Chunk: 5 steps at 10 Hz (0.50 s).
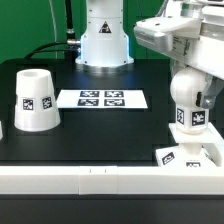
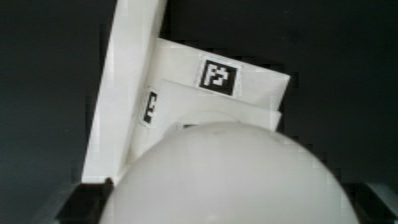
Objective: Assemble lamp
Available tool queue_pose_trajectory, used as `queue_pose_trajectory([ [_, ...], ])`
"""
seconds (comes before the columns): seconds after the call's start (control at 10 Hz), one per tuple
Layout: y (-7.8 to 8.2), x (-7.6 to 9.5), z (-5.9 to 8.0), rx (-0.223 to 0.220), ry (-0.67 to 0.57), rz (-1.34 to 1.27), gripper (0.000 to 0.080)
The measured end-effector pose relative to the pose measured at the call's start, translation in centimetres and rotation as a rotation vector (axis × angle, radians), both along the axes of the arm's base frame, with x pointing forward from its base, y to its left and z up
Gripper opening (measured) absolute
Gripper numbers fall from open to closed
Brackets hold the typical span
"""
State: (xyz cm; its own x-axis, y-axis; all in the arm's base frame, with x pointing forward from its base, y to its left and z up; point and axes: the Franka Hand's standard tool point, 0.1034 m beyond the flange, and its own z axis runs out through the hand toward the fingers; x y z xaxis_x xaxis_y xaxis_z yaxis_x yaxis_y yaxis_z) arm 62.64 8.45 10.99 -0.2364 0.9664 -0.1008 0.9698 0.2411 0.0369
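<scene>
The matte white plastic round-headed bulb hangs upright at the exterior view's right, tag facing the camera, directly over the flat square white plastic base. Whether its lower end touches the base cannot be told. The two-finger gripper comes down from above, and in the wrist view its dark fingers sit against either side of the bulb's smooth dome, so the jaws are clenched on the bulb. Beyond the dome, the wrist view shows the base with one tag facing up.

The base lies near the front edge of the black table. The larger tapered white plastic shade stands well apart at the exterior view's left, wide end down. Between them, farther back, lies the marker board. The glossy white robot arm rises behind it.
</scene>
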Motion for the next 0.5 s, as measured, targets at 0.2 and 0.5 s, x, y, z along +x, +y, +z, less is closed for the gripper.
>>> queue_pose_trajectory([
  [0.2,-0.03,0.0,0.0,0.002,-0.002,-0.028,0.0575],
  [0.5,-0.06,-0.09,-0.01,0.008,-0.008,-0.143,0.0575],
])
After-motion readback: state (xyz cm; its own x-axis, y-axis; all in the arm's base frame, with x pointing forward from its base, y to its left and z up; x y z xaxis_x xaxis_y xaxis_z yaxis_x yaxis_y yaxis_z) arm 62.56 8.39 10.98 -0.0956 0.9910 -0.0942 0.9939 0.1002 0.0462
